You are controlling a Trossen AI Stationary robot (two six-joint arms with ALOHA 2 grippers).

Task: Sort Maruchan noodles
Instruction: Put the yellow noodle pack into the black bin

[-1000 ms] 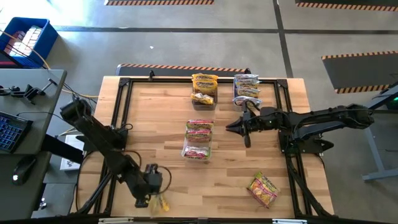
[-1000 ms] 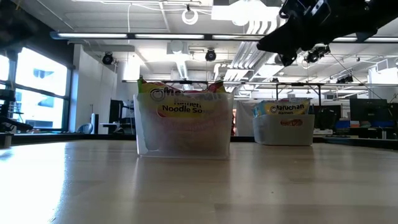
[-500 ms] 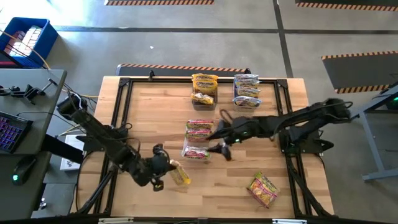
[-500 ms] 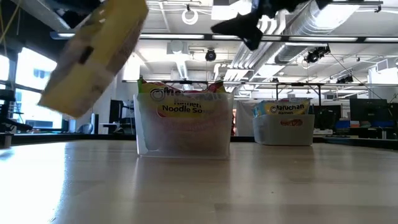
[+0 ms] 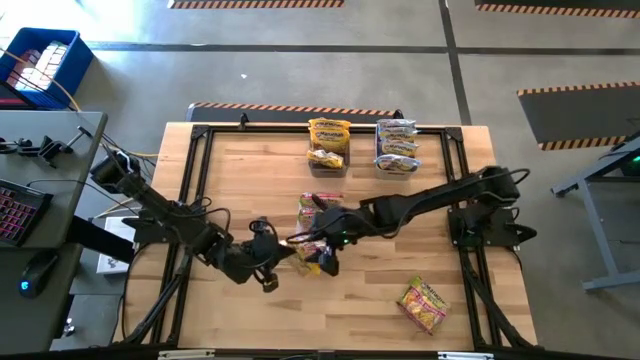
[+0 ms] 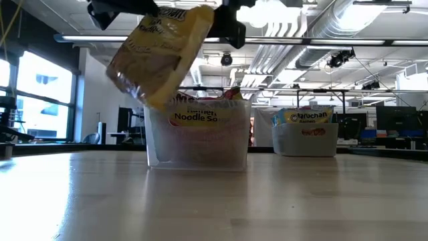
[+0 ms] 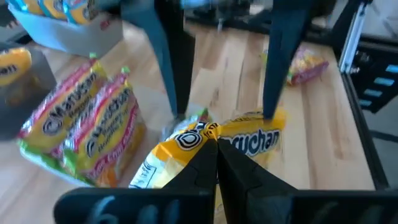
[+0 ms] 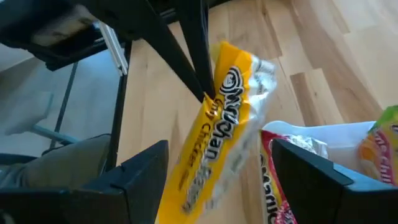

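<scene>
Packet edge hidden behind my fingers; my left gripper (image 7: pixel 216 144) pinches yellow crinkly noodle packet (image 8: pixel 221 134); my right gripper (image 8: pixel 217 171) spread wide around it.

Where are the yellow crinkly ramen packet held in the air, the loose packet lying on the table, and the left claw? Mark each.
yellow crinkly plastic ramen packet (image 8: pixel 227 118): right wrist view, its printed face.
loose yellow-and-pink ramen packet (image 5: pixel 423 304): high view, its middle.
left claw (image 7: pixel 217 144): left wrist view, the shut fingertips pinching the packet's edge.
</scene>
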